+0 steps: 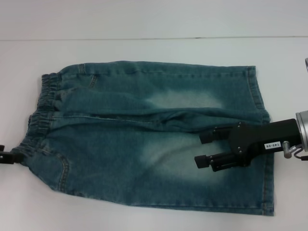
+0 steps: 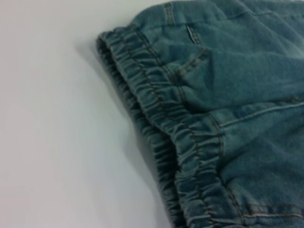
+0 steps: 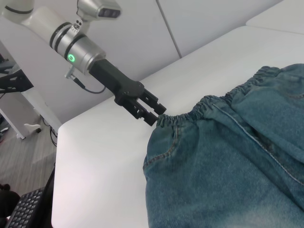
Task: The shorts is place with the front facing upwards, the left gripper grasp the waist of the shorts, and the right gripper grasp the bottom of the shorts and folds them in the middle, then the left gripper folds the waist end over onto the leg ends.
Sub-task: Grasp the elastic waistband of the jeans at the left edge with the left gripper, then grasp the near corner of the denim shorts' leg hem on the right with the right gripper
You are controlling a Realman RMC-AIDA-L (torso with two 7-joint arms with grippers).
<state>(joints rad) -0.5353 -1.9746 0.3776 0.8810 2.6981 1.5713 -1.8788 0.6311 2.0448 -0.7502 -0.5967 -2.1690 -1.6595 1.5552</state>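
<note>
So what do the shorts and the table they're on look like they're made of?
The shorts look like blue denim with pale washed patches: a woven look, stitched seams, and a gathered waist of the shorts that suggests elastic. The table is smooth, matte white, probably laminate or painted board; I can't tell which.

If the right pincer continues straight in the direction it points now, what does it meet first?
The right pincer points along the shorts toward the waist. Only denim lies ahead; probably it slides over the cloth, and its height above it is unclear.
</note>
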